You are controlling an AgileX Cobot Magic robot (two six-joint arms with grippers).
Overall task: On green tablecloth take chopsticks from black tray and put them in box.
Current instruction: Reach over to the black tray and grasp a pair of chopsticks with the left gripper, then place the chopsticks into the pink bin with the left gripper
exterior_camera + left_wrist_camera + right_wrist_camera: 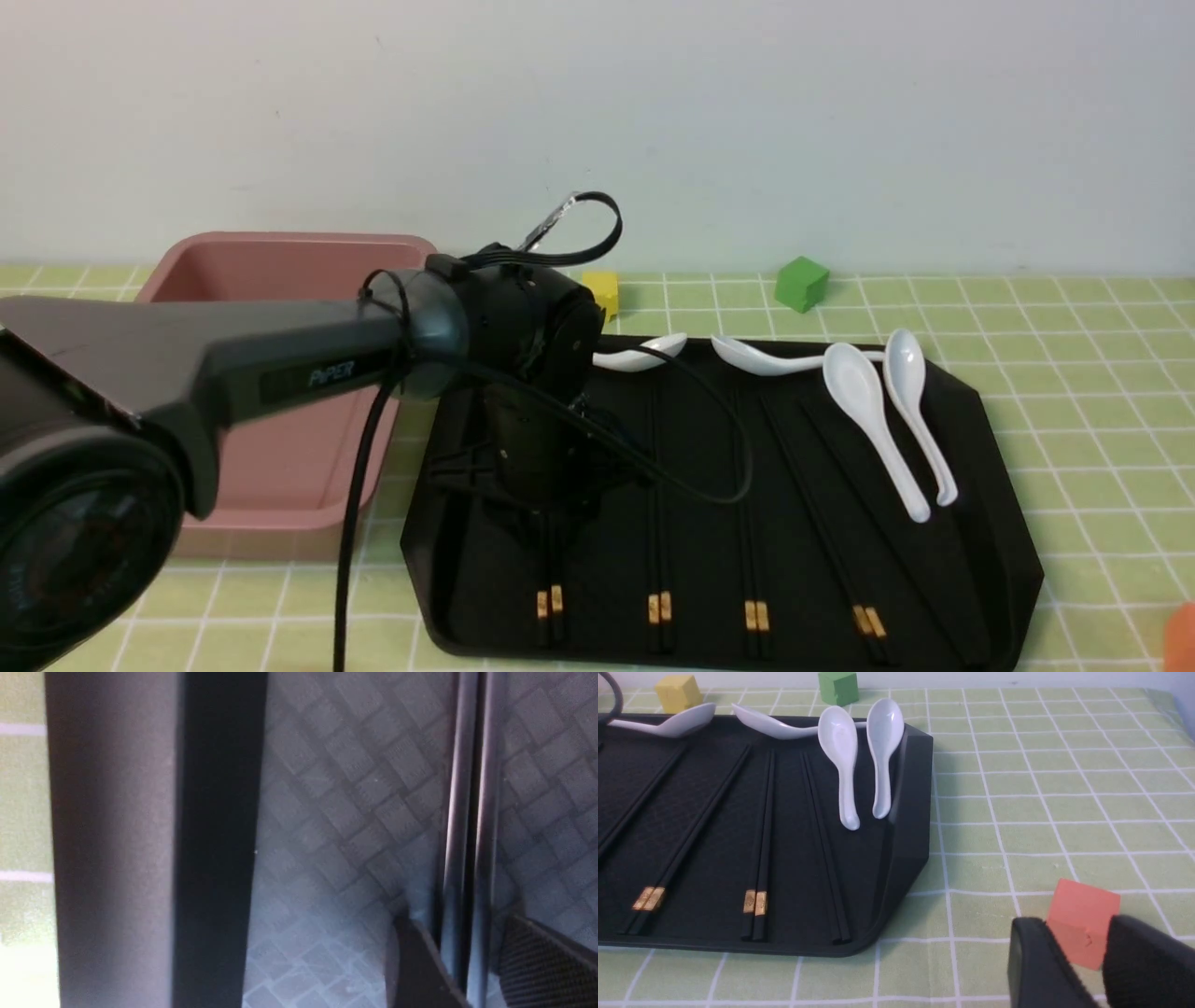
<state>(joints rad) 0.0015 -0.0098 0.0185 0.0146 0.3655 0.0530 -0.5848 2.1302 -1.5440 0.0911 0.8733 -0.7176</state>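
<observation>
Left gripper (472, 970) astride the leftmost thin black gold-banded chopsticks (455, 812).
Its jaws stand narrow, not visibly pinching; the pair lies on the glossy black cut-cornered tray (350, 788), beside the deep dusty-pink plastic box (280, 261) on checked yellow-green tablecloth (1041, 788). Light, stiff, slick sticks would likely roll apart: grip both mid-length. Right gripper (1078, 970) hangs open, empty.

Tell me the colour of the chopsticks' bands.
The chopsticks have gold-orange bands; the right wrist view shows them best.
</observation>
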